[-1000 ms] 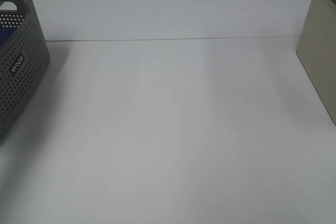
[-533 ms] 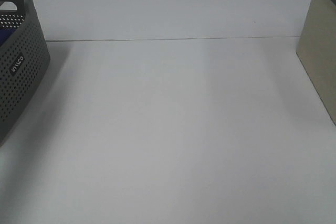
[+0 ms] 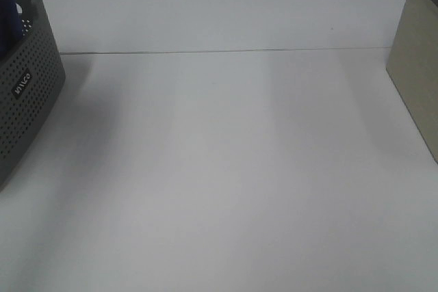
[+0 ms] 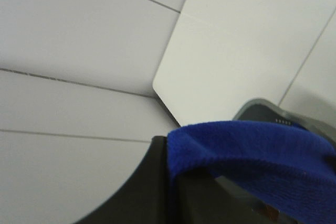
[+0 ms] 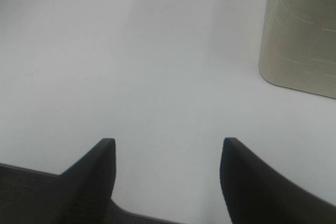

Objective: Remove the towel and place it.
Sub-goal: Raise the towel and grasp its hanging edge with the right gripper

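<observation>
The deep blue towel (image 3: 8, 6) rises out of the grey perforated basket (image 3: 27, 94) at the far left edge of the exterior view; only a dark strip of it shows there. In the left wrist view the towel (image 4: 252, 150) hangs bunched between the dark fingers of my left gripper (image 4: 178, 182), which is shut on it above the basket rim (image 4: 262, 109). Neither gripper shows in the exterior view. My right gripper (image 5: 167, 166) is open and empty, hovering over the bare white table (image 5: 157, 66).
A beige bin (image 3: 419, 59) stands at the right edge of the table and also shows in the right wrist view (image 5: 302, 30). A seam (image 3: 226, 50) runs across the white tabletop. Floor tiles lie beyond the table corner (image 4: 79, 35).
The towel has come up out of the basket: a dark blue strip now stands above the basket rim at the upper left, where only the basket's inside showed before.
</observation>
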{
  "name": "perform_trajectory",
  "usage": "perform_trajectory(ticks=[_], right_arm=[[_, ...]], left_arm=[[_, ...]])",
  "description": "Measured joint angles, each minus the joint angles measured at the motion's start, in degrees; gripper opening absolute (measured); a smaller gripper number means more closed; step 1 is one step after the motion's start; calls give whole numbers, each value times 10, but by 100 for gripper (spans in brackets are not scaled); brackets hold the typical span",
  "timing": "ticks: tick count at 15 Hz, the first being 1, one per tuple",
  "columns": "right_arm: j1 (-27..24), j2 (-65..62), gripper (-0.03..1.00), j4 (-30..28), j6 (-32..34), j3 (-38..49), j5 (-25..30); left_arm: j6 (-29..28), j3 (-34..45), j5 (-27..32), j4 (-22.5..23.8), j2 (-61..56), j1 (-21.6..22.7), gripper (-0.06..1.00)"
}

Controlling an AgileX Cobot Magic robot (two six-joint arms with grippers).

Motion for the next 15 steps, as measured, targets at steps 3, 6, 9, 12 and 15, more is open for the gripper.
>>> perform_trajectory(ticks=[3, 6, 9, 12, 15], right_arm=[[0, 0, 59, 1, 0, 0, 0], [0, 18, 59, 10, -1, -11, -40], [0, 140, 59, 109, -68, -13, -180], [0, 277, 59, 301, -285, -13, -277], [0, 396, 59, 514, -508, -13, -297]], left_arm=[[2, -1, -15, -3, 1, -38, 0], [33, -1, -5, -13, 17, -75, 0], [107, -1, -1, -30, 44, -129, 0], [132, -1, -1, -34, 65, -148, 0], [133, -1, -3, -34, 67, -170, 0]])
